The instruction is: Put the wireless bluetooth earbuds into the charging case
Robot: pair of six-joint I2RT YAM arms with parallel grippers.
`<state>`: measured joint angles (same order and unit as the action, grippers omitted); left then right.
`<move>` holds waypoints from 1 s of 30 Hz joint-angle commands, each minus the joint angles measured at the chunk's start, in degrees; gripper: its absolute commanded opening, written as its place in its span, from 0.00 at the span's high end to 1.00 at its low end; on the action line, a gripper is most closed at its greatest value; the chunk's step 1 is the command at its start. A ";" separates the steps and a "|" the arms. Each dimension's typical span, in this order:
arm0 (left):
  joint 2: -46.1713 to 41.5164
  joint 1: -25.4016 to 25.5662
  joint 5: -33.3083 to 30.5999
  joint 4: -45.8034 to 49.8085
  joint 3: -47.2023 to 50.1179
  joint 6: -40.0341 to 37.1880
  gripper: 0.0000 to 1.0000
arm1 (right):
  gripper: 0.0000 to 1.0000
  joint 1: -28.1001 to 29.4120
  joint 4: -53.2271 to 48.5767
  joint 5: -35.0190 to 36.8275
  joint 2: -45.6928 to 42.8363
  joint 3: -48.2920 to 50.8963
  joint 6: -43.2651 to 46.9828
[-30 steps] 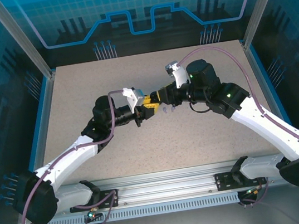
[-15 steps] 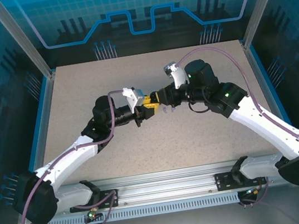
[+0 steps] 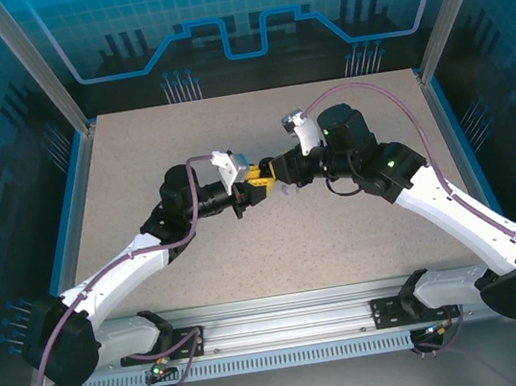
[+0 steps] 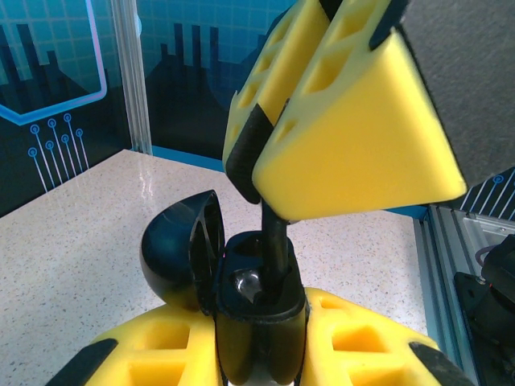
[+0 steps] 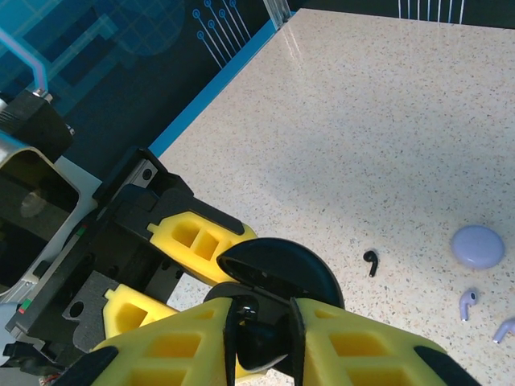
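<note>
- The table (image 3: 343,239) carries everything. The black charging case (image 4: 257,322) is held above its middle, and places below are given from that case.
- The left arm (image 3: 124,271) reaches to the case from one side and the right arm (image 3: 444,199) from the other, so the two wrists nearly meet over it.
- The left gripper (image 4: 257,358) is pressed together on the lower body of the case, one yellow finger on each side. It holds the case with the opening up and the lid (image 4: 181,257) swung back.
- The right gripper (image 5: 261,330) sits right above the case, jaws nearly together, pinching a black earbud (image 4: 278,241).
- That bud's long axis runs close to upright with a slight lean. Its lower end seems to be already inside the case's well, though whether it is seated I cannot tell.
- As I judge it, the coming move is a short push straight down along that axis by the right arm, with the left arm only bracing the case.
- A closed lilac case (image 5: 478,245) lies on the table well apart from the black case.
- A second black earbud (image 5: 371,260) lies loose on the table, between the black case and the lilac one.
- Two lilac earbuds (image 5: 467,303) lie just beside the lilac case.
</note>
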<state>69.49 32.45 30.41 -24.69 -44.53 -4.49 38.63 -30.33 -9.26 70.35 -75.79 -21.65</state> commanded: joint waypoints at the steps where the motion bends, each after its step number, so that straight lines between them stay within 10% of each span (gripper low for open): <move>1: -0.01 0.46 0.77 -1.42 -2.41 -0.43 0.90 | 0.74 1.07 -1.54 0.15 0.35 -1.81 1.18; 15: 1.19 0.50 4.85 -1.25 -3.63 0.60 0.89 | 0.65 1.57 -2.24 -2.32 1.16 -2.94 2.04; 30: 2.40 0.44 6.34 1.09 -4.60 2.03 0.89 | 0.34 1.88 -4.21 2.83 -1.12 -4.36 2.93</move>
<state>71.44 32.42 34.17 -23.66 -47.22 -2.92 40.12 -33.76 -10.41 71.09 -78.13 -19.46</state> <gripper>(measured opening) 0.222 0.640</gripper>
